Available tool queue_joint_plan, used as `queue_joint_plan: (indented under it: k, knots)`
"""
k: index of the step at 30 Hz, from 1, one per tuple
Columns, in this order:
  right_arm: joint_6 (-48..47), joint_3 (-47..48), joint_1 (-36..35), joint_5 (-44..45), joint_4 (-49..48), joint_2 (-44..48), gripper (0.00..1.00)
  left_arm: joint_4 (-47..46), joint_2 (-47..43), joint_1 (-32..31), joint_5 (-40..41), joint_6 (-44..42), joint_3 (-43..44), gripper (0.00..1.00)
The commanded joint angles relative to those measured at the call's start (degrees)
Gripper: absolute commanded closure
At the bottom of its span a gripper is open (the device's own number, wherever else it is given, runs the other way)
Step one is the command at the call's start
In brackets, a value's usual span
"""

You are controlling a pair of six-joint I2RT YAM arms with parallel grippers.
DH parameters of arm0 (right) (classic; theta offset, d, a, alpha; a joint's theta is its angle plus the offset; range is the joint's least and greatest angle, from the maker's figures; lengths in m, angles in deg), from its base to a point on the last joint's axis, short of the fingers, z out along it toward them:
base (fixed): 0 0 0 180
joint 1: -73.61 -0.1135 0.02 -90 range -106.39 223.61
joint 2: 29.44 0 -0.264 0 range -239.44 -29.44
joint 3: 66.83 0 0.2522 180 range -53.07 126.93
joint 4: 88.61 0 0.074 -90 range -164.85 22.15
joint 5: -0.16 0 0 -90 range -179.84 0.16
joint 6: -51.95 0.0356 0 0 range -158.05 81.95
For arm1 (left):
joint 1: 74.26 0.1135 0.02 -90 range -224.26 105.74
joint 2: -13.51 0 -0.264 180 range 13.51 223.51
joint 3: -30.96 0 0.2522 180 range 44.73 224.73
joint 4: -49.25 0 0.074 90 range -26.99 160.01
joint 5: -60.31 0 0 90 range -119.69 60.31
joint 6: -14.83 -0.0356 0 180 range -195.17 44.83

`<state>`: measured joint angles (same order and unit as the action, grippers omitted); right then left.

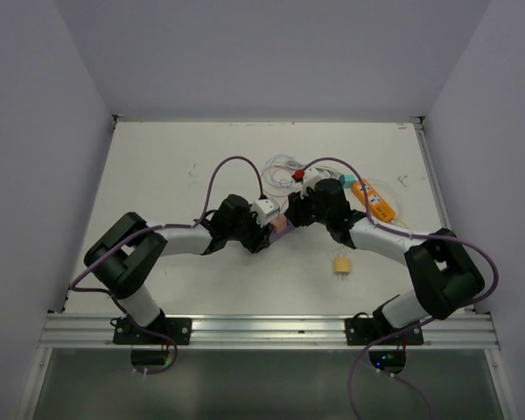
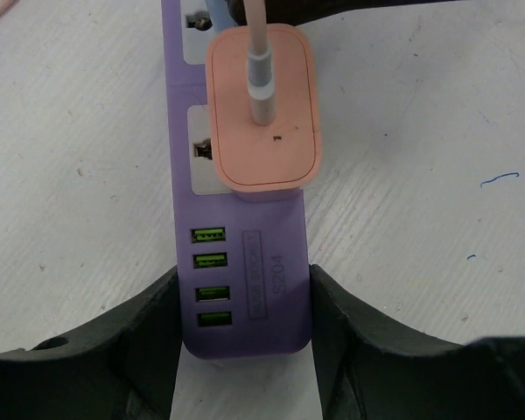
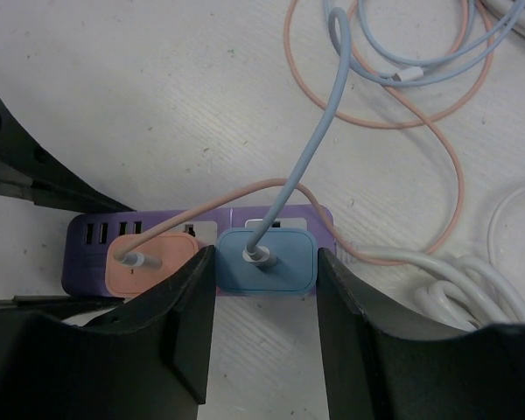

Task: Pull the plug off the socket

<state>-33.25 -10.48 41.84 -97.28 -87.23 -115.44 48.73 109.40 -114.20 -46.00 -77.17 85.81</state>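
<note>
- White surface [image 1: 201,157], scuffed, carries everything. Plain pale walls [image 1: 35,131] close it in on three sides.
- Left arm [image 1: 184,236] reaches in from the left and right arm [image 1: 394,245] from the right. Their wrists meet near the middle of the surface.
- Purple power strip [image 2: 284,262] lies flat mid-surface, under the two wrists.
- Left jaws: clamped on the strip at its USB end, with one black finger [image 2: 149,332] pressed against each long side.
- Right jaws: stand either side of the blue plug, with the black fingers [image 3: 188,324] right up against its two sides. Cannot tell whether they squeeze it or only sit beside it.
- White cable bundle [image 3: 472,280] is heaped on the surface just past the strip's far end, on the right in the right wrist view.
- Blue plug [image 3: 284,262] sits in the strip, in the socket toward the end away from the USB ports.
- Pink plug [image 2: 284,105] sits in the next socket, just beside the blue plug, between it and the USB ports.
- Blue cable [image 3: 308,157] rises from the blue plug's top and curls away over the surface.
- Pink cable [image 3: 201,206] leaves the pink plug's top, crosses over the strip and loops wide on the surface.
- Orange block [image 1: 374,199] lies beside the right arm's forearm, on the far side.
- Small yellow piece [image 1: 342,264] lies alone on the near side of the right arm, well apart from the strip.
- Four green USB ports [image 2: 208,276] run in a row along the strip, just ahead of the left jaws.
</note>
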Motion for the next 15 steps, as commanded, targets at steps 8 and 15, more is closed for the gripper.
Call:
queue_joint_plan:
  k: [8, 15]
  knots:
    - [4.87, -6.98, -0.31, -3.28, -16.7, 4.43, 1.0, 9.88, 4.65, -0.57, 1.81, 6.57, 2.07, 1.0]
    - [4.35, -8.05, -0.4, -3.19, -19.26, 6.54, 1.0, 10.86, 5.97, -0.57, 1.73, 7.1, 2.86, 1.0]
